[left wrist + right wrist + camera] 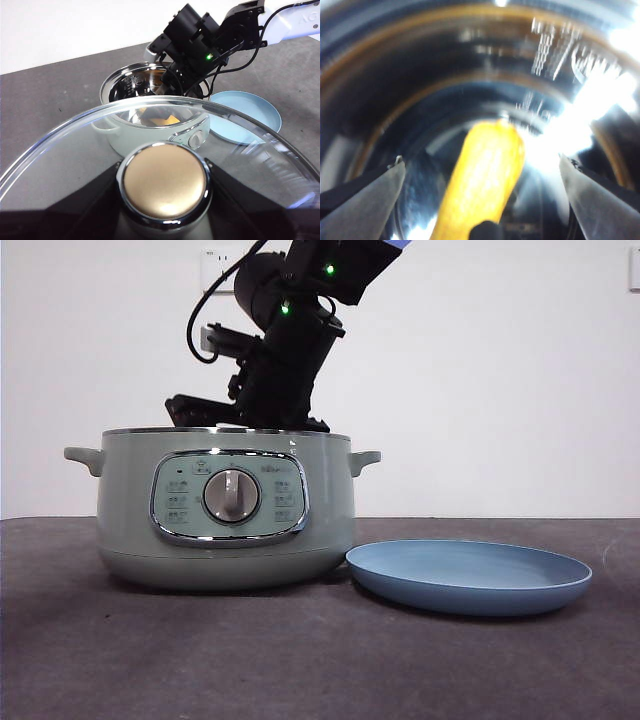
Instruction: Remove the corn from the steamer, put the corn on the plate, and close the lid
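The steamer (225, 508) is seen standing uncovered on the dark table (300, 660), its dial facing the front camera, with the plate (470, 576) set just beside it, the plate's rim close to the pot's base. A black arm is seen in the front view slanting down from the top of the picture into the pot's open mouth, its lower end hidden behind the chrome rim; by the wrist views this is shown to be the right arm. The right gripper (482, 175) is pointed steeply down inside the shiny inner bowl, and its two jaws are spread wide, one on each side of the corn (487, 175), with clear gaps left between them and the cob; nothing is gripped. The corn is seen lying on the bowl's floor, lengthwise between the jaws, though that picture is blurred. The lid (90, 150) is held up and well clear of the pot by the left gripper (165, 190), whose jaws are closed on either side of the knob (165, 182); the lid is carried roughly level, and the open pot, the right arm and the plate are seen through and past its glass.
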